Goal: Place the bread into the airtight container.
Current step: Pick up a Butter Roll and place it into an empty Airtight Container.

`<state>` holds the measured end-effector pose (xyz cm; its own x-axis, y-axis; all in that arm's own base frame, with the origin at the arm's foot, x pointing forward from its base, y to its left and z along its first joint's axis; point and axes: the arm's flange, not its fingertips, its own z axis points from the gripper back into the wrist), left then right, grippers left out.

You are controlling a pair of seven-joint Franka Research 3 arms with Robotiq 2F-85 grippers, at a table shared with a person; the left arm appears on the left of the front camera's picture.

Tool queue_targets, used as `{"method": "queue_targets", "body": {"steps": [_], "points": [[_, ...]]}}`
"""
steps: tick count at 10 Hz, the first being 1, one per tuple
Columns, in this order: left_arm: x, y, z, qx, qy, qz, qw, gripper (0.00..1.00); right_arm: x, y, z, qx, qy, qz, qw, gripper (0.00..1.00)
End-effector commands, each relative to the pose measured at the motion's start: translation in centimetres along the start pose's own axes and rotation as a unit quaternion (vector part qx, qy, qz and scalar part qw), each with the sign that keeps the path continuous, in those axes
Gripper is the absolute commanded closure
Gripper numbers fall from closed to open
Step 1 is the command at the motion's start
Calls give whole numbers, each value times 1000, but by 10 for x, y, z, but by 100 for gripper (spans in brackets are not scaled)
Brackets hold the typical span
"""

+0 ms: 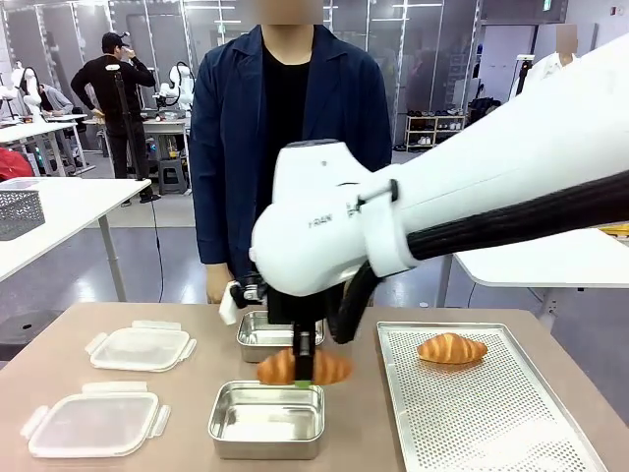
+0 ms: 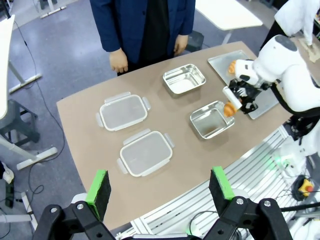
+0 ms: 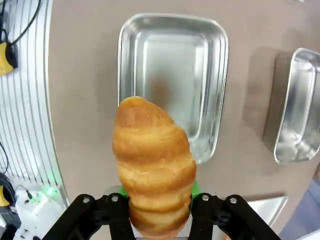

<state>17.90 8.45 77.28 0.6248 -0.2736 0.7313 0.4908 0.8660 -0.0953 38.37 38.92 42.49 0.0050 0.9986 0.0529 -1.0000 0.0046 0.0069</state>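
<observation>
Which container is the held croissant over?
The near container, at the robot's edge: the right end effector holds the croissant over its rim. The far container lies beyond.

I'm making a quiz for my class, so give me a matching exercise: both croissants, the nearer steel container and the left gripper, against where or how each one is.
1. raised croissant
2. other croissant
3. nearer steel container
4. left gripper

a. open
b. on the perforated tray
c. in the right gripper
d. empty

Pairs: 1-c, 2-b, 3-d, 4-a.
</observation>
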Motion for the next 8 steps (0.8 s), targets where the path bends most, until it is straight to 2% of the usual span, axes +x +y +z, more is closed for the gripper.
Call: {"method": "queue_targets", "body": {"steps": [1,4,8], "points": [[1,-1,2,-5,-2,-5,1000,0,22,-12,-14,-3,2,-20,1000,58],[1,-1,2,-5,-2,-5,1000,0,49,-15,-49,-6,7,-17,1000,58],[1,-1,2,-5,-2,-5,1000,0,50,-31,-83,8,17,-30,999,58]]}}
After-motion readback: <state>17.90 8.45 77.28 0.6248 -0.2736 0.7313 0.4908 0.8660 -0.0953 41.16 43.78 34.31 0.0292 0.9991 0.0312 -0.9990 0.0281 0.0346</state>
